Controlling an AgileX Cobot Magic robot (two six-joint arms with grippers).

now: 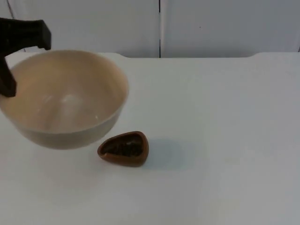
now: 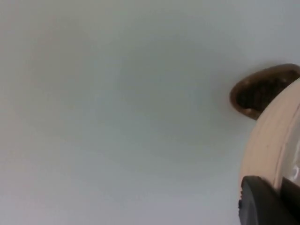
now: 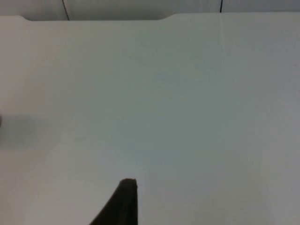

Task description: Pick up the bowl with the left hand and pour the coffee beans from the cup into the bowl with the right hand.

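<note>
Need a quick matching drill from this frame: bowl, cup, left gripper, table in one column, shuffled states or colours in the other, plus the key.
Column 1
1. bowl
2. cup
3. left gripper
4. table

Column 2
A. brown, holds dark coffee beans, stands on the table
B. white, ends at the grey wall
C. cream, empty, held at its rim
D. black, at the bowl's rim

Pairs: 1-C, 2-A, 3-D, 4-B
</note>
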